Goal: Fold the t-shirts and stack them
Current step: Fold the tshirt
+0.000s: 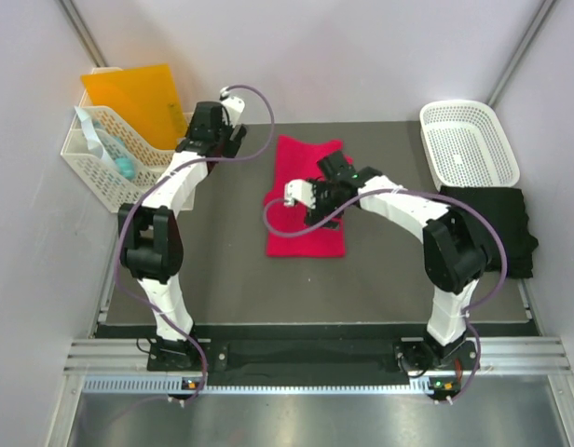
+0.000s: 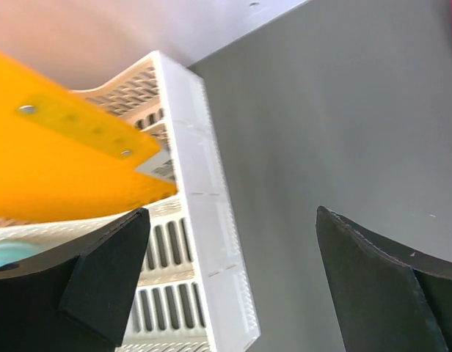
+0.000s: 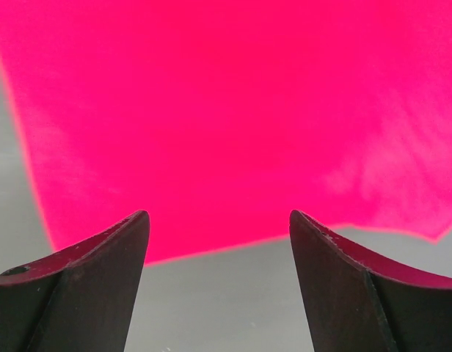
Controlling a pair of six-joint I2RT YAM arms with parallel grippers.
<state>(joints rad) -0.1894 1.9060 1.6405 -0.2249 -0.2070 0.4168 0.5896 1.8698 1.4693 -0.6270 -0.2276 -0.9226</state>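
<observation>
Left gripper (image 2: pixel 230 220) jaws spread wide; right gripper (image 3: pixel 217 216) jaws apart, arm reaching leftward.

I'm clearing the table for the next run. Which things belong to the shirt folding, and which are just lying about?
Job in hand: pinkish-red t-shirt, mid-table; black t-shirt, right edge.
Lying about: right white basket, far corner; left white basket; orange sheet standing in it.

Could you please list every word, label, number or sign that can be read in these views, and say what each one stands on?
No text can be read in any view.
Small pale label at the lower edge of the orange board, beside the white basket: dark print, too blurred to read.
Pinkish-red t-shirt and black t-shirt: no lettering shows.
</observation>
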